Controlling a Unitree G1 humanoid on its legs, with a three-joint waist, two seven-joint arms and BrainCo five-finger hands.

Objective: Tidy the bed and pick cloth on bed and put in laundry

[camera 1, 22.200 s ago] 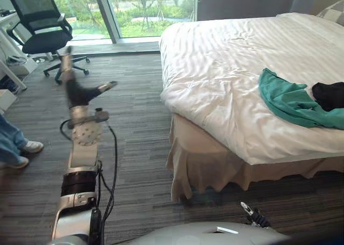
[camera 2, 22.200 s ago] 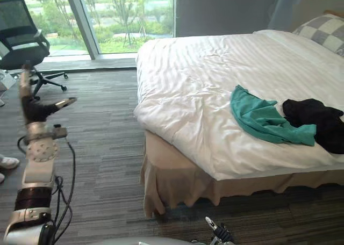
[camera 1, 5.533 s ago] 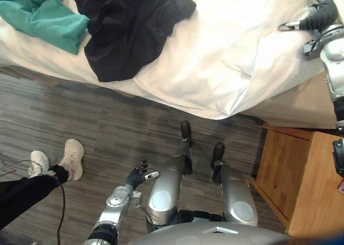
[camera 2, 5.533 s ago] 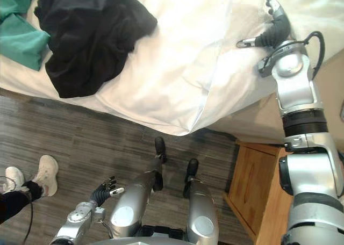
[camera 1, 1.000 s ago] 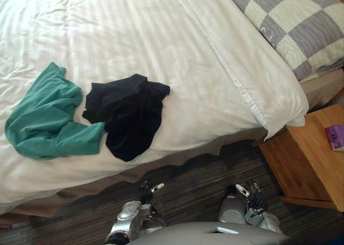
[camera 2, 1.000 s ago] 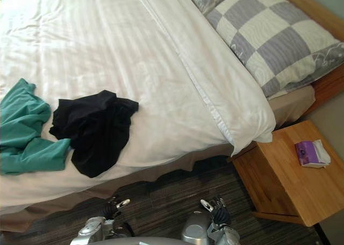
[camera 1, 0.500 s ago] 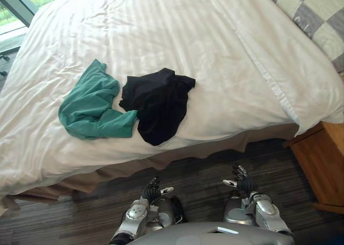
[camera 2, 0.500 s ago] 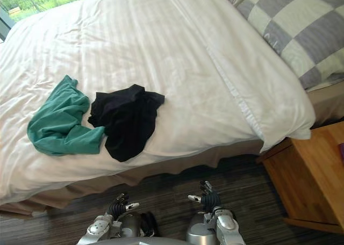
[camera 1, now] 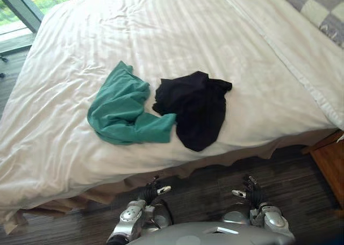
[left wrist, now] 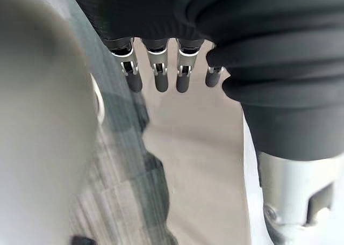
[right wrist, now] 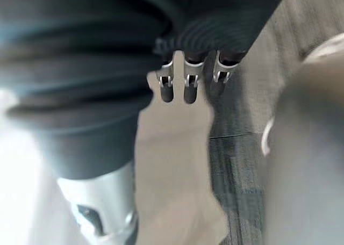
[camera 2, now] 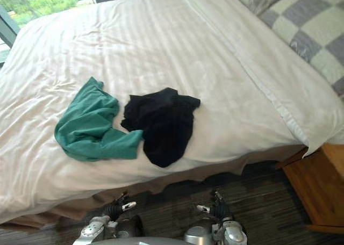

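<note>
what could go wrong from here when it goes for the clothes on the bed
1. The teal cloth and black cloth touch near the white duvet's front edge; grabbing one may drag the other onto the floor.
2. The left hand and right hand, both open, hang low in front of the bed skirt; raising them could snag it or the duvet.
3. A deep pinch might gather the duvet too, rumpling it.

Teal cloth (camera 1: 121, 113), black cloth (camera 1: 196, 105) — white bed (camera 1: 161, 30)
</note>
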